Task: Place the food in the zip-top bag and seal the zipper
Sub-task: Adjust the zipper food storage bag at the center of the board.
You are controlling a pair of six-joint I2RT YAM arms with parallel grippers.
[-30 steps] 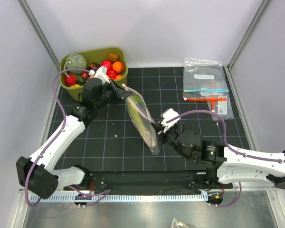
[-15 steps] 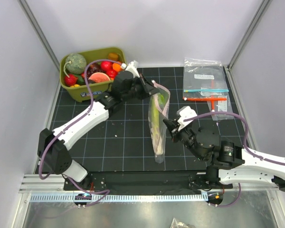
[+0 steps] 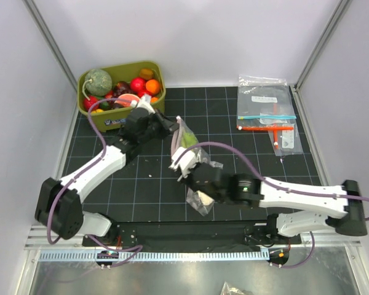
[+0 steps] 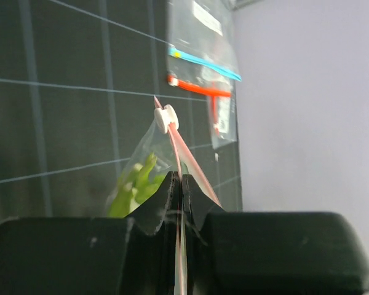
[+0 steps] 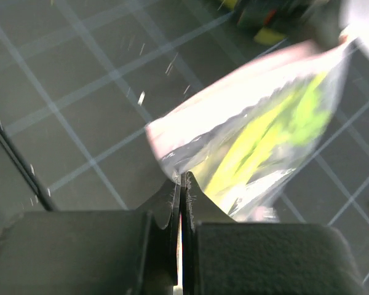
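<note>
Centre of the top view, and there's the zip-top bag (image 3: 203, 201), lifted and stretched on a slant between the two arms, its lower end trailing toward the bottom middle of the frame. Inside it, the food (image 4: 135, 184) shows as a green stalk behind the crinkled plastic. In the right wrist view it is a yellow-green smear, too blurred to say more.

Along the bag's mouth runs the zipper (image 4: 184, 147), a thin pink strip, with a small white slider (image 4: 166, 118) sitting at its far end. The left gripper (image 4: 179, 181) has its fingers pressed together on that strip, which passes right between them. The right gripper (image 5: 181, 181) is pinched tight too, on a pale edge of the bag at the lower centre of its own view. Whether the mouth is sealed all along, I cannot tell.

Moving outward, the black gridded mat (image 3: 147, 184) lies under everything. In the upper left sits the olive-green bin (image 3: 119, 67), full of toy fruit (image 3: 138, 83): reds and oranges, and a round green melon (image 3: 98, 78) at its left end. The left arm reaches up past the bin's near wall. In the upper right, well apart from the action, flat clear bags (image 3: 267, 107) with blue and orange strips lie stacked on the mat.
</note>
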